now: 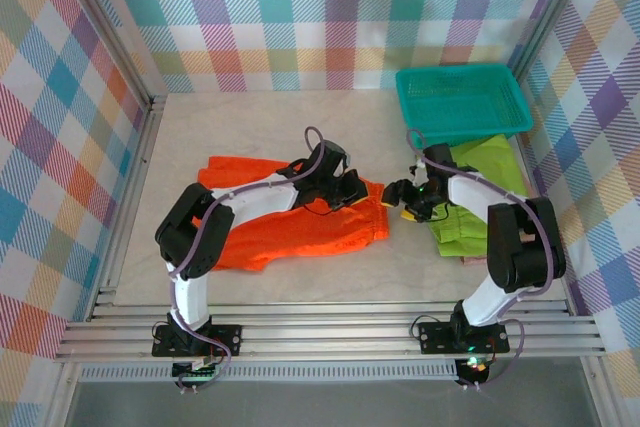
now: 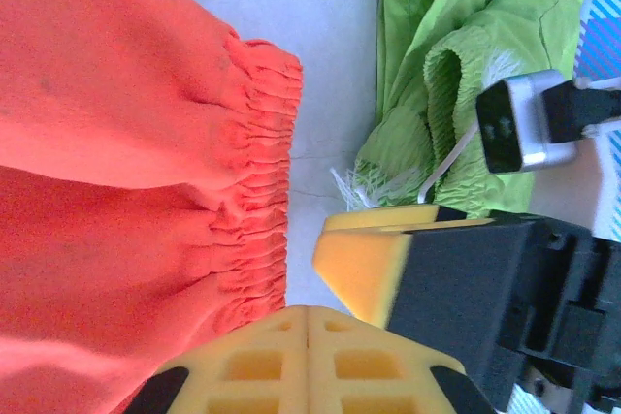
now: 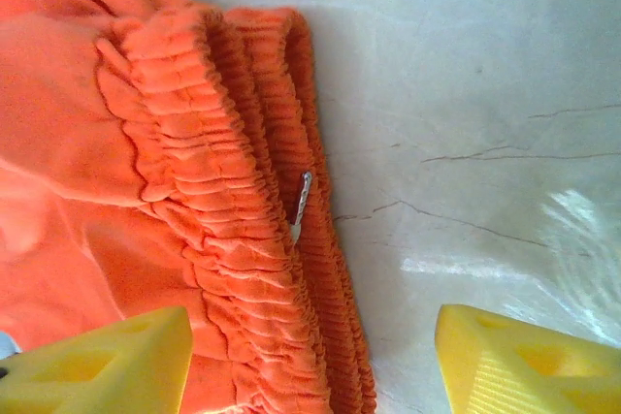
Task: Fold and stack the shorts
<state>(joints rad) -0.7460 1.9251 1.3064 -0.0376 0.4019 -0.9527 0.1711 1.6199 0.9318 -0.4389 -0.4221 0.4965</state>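
Waistband of the orange shorts (image 1: 300, 237), spread on the worktop (image 1: 250, 127): left jaws clenched at its edge, pinch unclear; right jaws wide apart, straddling it ungripped; farther right, lime green shorts (image 1: 485, 159) lie crumpled before the teal basket (image 1: 470, 127)

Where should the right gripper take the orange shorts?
By the gathered waistband of the orange shorts, coming from the table side on their right. It's a thick raised ridge at the open edge, and the right gripper looks open astride it.
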